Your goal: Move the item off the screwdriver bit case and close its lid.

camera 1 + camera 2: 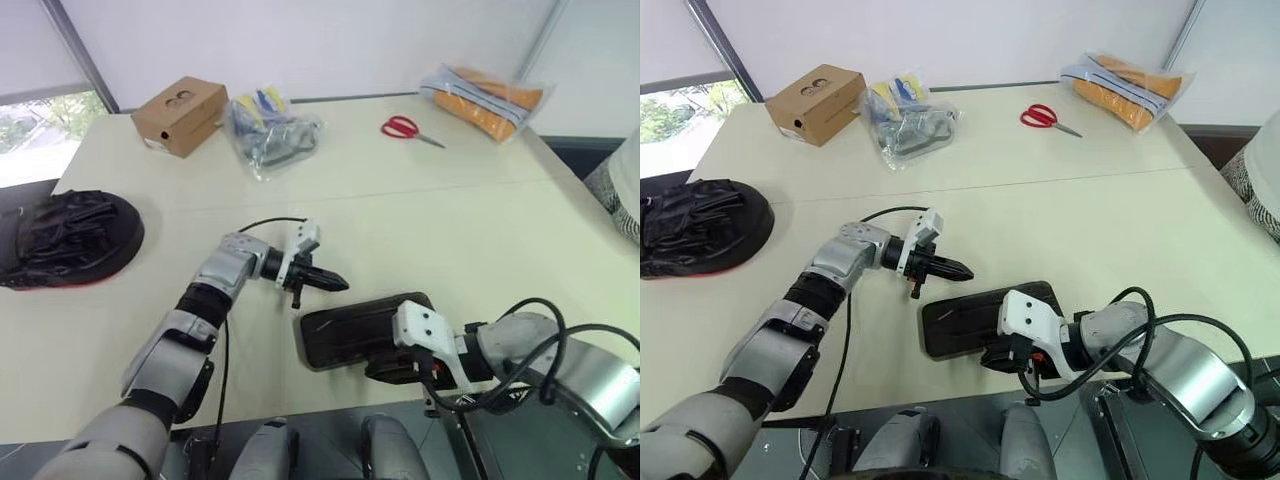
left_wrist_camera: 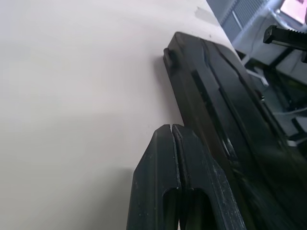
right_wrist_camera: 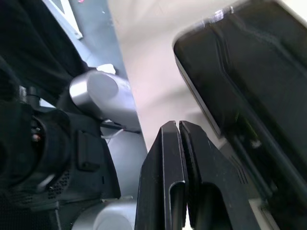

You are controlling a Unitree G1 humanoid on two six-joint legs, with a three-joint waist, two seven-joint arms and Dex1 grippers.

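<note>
Already the case point(image 1: 360, 330) lies flat near the bench point(image 1: 480, 230) front edge with its ribbed lid point(image 1: 985, 315) up, the padded disc point(image 1: 65, 240) well apart at the left; the case looks stiff, light and slick, best pressed from above. Left wrist view: left tool point(image 2: 175, 177) closed and empty beside it. Right wrist view: right tool point(image 3: 178, 167) likewise; no writing legible.

The counter point(image 1: 480, 230) looks smooth, matt and cream. The case point(image 1: 350, 335) is glossy black plastic under a ribbed lid point(image 2: 225, 110). The disc point(image 1: 65, 240) is wrinkled black leather-like padding. The box point(image 1: 180, 115) is plain brown cardboard, the bag point(image 1: 270, 135) clear crinkled plastic. The left tool point(image 2: 178, 143) is matt black.
</note>
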